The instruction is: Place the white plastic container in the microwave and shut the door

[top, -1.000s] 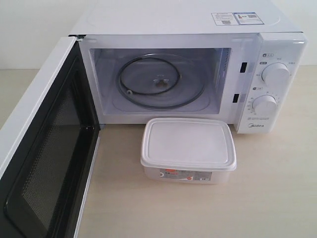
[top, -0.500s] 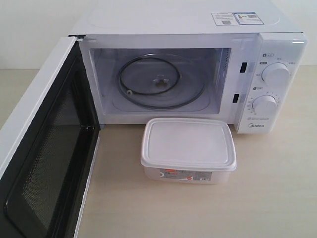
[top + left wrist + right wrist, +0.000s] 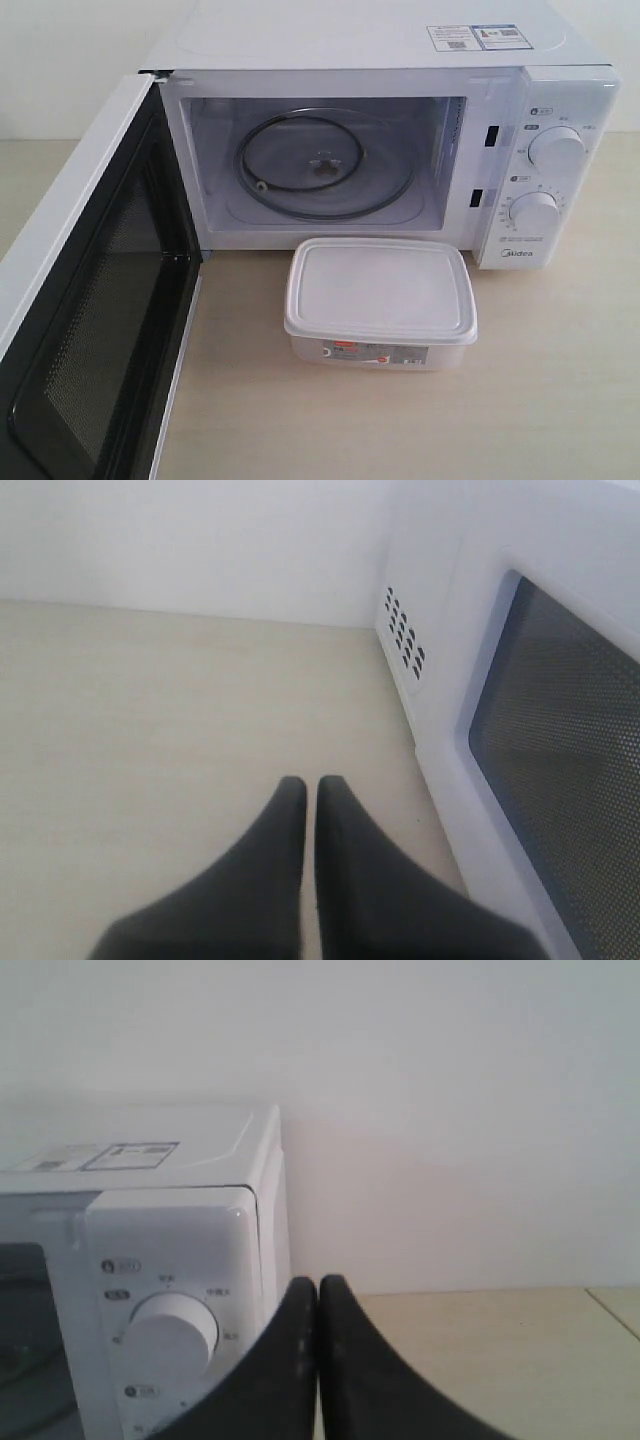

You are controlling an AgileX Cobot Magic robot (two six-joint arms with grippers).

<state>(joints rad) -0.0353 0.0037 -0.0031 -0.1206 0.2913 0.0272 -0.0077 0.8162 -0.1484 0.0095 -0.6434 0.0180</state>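
With its two dark fingers pressed tip to tip and nothing between them, the left gripper (image 3: pixel 305 785) hangs over bare table beside the outer face of the door (image 3: pixel 560 750). The right gripper (image 3: pixel 318 1285), likewise pinched together and empty, hovers off the dial side of the microwave (image 3: pixel 180 1220). Neither arm shows in the exterior view. There the white plastic container (image 3: pixel 380 300) sits on the table (image 3: pixel 560 400) just in front of the microwave's mouth, its lid (image 3: pixel 378 285) snapped on and its red-and-white label (image 3: pixel 375 353) facing the camera. The milky walls and lid hide whatever it may hold. The door (image 3: pixel 90 330) stands swung wide to the left, black inner face out, and the cavity holds only its glass turntable (image 3: pixel 325 165). By this reading nothing of the job is done: the box has yet to be gripped, lifted and set on the turntable, and the door has yet to be pushed to.
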